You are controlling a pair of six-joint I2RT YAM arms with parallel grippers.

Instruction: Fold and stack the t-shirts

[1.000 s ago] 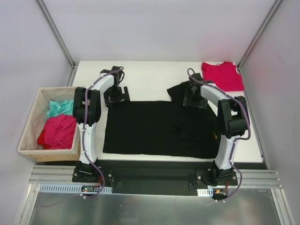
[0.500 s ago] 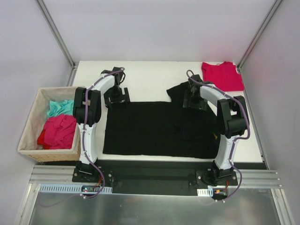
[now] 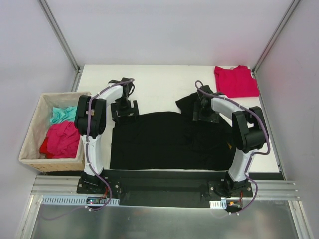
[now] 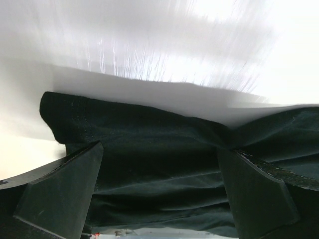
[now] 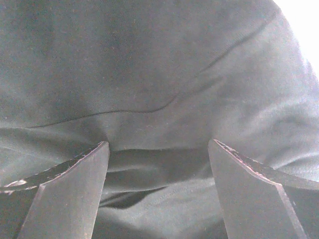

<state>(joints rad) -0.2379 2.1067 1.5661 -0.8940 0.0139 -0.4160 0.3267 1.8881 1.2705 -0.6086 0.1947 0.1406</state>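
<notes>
**A:** Fast pass, left to right. What's on the left?

**B:** Woven basket (image 3: 50, 164) beside the table (image 3: 159, 77), with teal cloth (image 3: 62, 114) and pink cloth (image 3: 62, 140) in it. Leave it. Your left gripper (image 3: 123, 108) is at the far-left corner of the black t-shirt (image 3: 159, 144). Its fingers (image 4: 60, 194) are spread wide with nothing pinched. In the wrist view the hem (image 4: 84, 127) lies between them.

**A:** Middle and right?

**B:** The shirt lies spread flat across the near half of the table. Your right gripper (image 3: 205, 113) is low over the rumpled far-right part, where a sleeve (image 3: 187, 102) sticks out. Its fingers (image 5: 75, 184) are also wide, with cloth under them and no hold. The red t-shirt (image 3: 237, 81) is folded in the far-right corner, well apart.

**A:** So how do I do the grab well?

**B:** It looks like you're setting up a two-handed pinch on the far edge.
- **Left:** get the hem fully between the pads before closing, not just its lip.
- **Right:** the cloth there is creased, so aim for the true edge. If you pinch a ridge mid-panel you'll lift a tent.
- **Both:** close them together and lift level. Otherwise the fold will likely come out skewed.
</notes>
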